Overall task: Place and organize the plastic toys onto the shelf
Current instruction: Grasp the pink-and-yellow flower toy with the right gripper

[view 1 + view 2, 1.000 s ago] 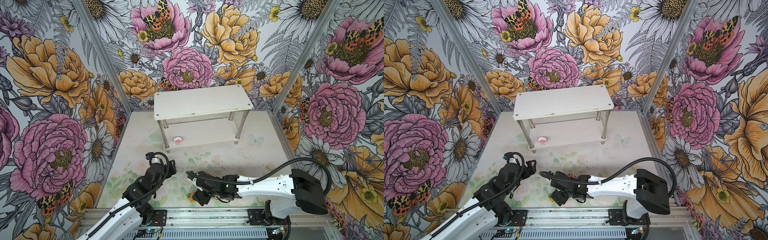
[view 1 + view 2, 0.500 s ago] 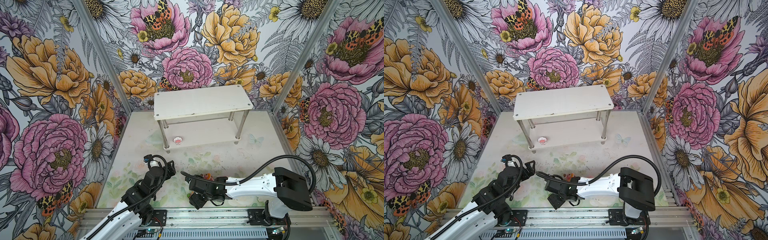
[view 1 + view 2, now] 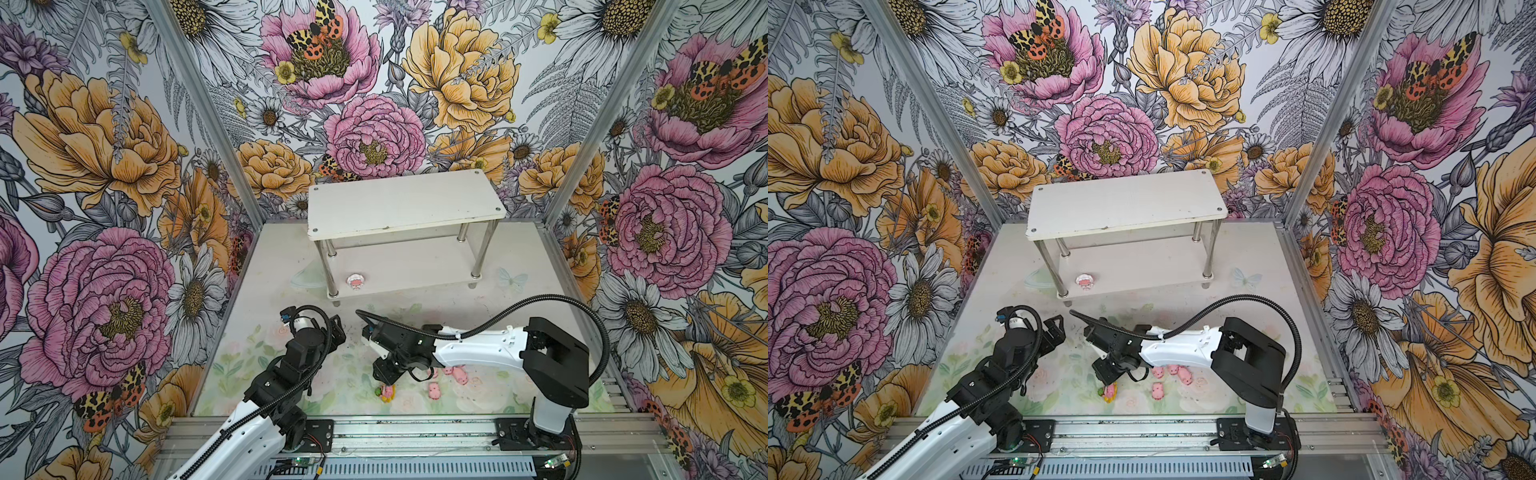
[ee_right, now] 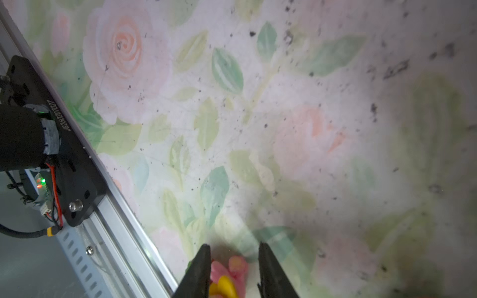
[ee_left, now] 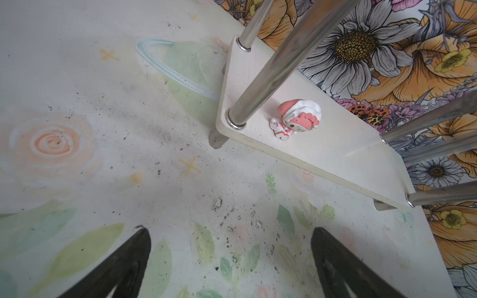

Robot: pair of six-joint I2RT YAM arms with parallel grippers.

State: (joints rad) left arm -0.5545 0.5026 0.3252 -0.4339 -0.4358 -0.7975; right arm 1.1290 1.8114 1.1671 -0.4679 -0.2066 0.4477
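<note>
Since the small pink plastic pig figure with the yellow sunflower collar [image 4: 228,273] lies loose on the pale flower-printed mat [image 4: 258,103], well in front of the white two-tier shelf with shiny metal legs [image 3: 407,203], the right gripper [image 4: 233,251] comes at it low, with a black finger [image 4: 201,271] on either flank. One finger touches the pink body and the other stands a sliver off, so the jaws bracket the toy without clamping it. In my judgement this is the closing stroke of a pick.

Several tiny pink plastic pigs [image 3: 434,390] wait just beside it, equally far in front of the shelf and partly under the right forearm. They are probably next in turn.

On the shelf's lower tier, close to the near left leg [image 5: 258,85], the white-hooded pink pig figure [image 5: 299,118] is already placed. It sits at one end, which leaves the rest of the board free for a row.

The left gripper [image 5: 232,258] hovers just in front of that shelf corner with its jaws spread wide and nothing between them.

Compared with a second ago, the right jaws are much narrower, and the right arm's elbow has swung toward the middle in front of the shelf. The left gripper sits in much the same spot. The hooded figure has not moved.
</note>
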